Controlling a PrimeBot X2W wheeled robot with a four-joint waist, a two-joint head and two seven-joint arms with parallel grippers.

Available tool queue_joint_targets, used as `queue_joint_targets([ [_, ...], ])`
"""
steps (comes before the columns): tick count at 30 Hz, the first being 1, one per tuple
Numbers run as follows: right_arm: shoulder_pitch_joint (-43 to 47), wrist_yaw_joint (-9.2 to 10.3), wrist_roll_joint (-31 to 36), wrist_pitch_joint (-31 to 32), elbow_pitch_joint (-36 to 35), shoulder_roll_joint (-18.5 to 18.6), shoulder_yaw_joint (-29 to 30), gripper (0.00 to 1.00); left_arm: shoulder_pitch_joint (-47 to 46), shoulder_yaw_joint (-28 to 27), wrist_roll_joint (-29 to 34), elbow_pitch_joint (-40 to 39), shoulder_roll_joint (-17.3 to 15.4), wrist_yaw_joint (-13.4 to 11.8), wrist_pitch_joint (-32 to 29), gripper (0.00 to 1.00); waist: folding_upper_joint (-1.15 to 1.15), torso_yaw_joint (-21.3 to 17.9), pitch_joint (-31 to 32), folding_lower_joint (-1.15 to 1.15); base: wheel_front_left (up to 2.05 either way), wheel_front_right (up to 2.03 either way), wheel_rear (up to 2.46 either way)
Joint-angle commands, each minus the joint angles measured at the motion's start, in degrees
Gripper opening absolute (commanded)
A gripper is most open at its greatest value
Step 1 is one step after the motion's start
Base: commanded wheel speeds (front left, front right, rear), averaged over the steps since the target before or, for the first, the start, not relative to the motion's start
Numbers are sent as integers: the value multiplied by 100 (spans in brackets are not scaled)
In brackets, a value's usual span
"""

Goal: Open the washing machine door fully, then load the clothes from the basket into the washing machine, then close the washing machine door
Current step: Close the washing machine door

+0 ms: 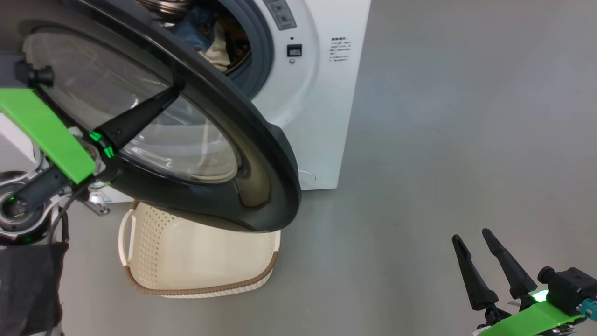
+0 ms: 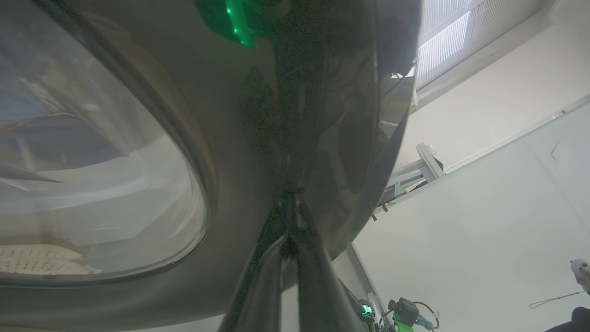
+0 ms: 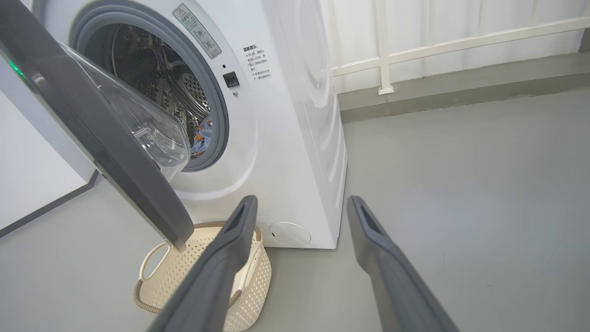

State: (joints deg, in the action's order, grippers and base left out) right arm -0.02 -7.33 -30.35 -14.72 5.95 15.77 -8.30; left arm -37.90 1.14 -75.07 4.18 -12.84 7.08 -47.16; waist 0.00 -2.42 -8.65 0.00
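Observation:
The washing machine (image 1: 322,116) (image 3: 286,138) stands with its door (image 1: 261,154) (image 3: 115,152) swung partway open, the black rim and glass bowl close in front of me. My left gripper (image 1: 175,91) (image 2: 289,230) is shut, its tip pressed against the door's glossy rim (image 2: 230,115) on the outer face, holding nothing. Blue patterned clothes (image 1: 210,32) (image 3: 203,136) lie inside the drum. The cream basket (image 1: 200,261) (image 3: 203,272) sits on the floor under the door; what I see of its inside is bare. My right gripper (image 1: 471,235) (image 3: 302,201) hangs open and holds nothing, low at the right.
Grey floor (image 1: 443,140) stretches open to the right of the machine. A white railing (image 3: 387,50) and a wall run behind it. The door's lower rim overhangs the basket's far side.

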Motion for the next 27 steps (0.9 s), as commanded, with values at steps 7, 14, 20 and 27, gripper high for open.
queue_joint_targets([
  [7, -35, -16, 77, -28, -111, 17, -61, 100, 66, -74, -26, 16, -458, 40, 391, 0, 0, 23, 133, 0, 0, 0, 0],
  [14, 65, -16, 82, -28, -103, 75, -52, 100, 782, 114, 12, -17, -650, 40, 888, 26, 0, 191, 292, 0, 0, 0, 0],
  [20, 186, -16, 86, -28, -98, 144, -17, 100, 1523, 199, 79, 86, -816, 40, 1503, 100, 0, 328, 384, 0, 0, 0, 0],
  [27, 390, -16, 95, -28, -59, 276, 113, 100, 2259, 671, 362, 335, -990, 40, 2374, 100, 0, 512, 456, 0, 0, 0, 0],
])
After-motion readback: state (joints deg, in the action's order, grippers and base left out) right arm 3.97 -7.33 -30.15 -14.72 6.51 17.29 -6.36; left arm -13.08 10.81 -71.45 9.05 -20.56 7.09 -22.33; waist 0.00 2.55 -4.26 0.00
